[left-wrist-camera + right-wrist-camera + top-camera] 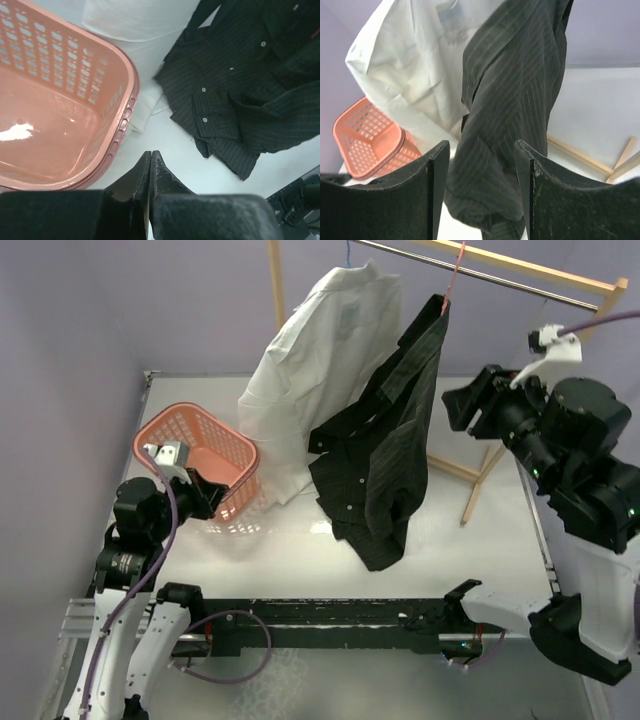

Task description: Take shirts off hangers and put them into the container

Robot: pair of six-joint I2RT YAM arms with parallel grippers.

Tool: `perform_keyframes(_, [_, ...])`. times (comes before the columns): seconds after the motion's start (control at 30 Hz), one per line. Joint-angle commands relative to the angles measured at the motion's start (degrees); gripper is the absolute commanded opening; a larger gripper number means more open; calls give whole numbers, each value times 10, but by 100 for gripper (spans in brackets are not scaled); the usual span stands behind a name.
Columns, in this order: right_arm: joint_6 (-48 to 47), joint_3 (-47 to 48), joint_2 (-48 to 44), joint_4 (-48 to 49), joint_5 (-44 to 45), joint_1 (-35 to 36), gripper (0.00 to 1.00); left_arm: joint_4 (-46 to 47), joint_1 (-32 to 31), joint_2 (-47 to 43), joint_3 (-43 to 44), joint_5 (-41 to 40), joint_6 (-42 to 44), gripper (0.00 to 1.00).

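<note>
Left gripper beside basket — black shirt hangs beyond.

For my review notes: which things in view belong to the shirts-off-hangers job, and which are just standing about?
Part of the job:
white shirt
dark pinstriped shirt
pink hanger
blue hanger
salmon basket

Just there:
wooden rack
metal rail
table
</note>
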Motion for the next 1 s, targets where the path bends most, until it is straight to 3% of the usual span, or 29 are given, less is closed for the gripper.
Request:
perform_keyframes(0.0, [-31, 86, 85, -8, 41, -3, 59, 46, -3, -27, -2, 63, 27, 0])
perform_keyframes(0.2, [-23, 94, 137, 27, 16, -3, 59, 54, -4, -59, -8, 70, 28, 0])
perform_keyframes(0.43, [-15, 89, 163, 15, 47, -3, 56, 53, -4, -53, -7, 79, 29, 0])
perform_keyframes(0.67, [-22, 30, 124, 22, 122, -3, 43, 53, -4, -58, -8, 77, 28, 0])
perform_keyframes(0.97, [-38, -17, 90, 17, 149, -4, 36, 51, -4, -55, -7, 71, 27, 0])
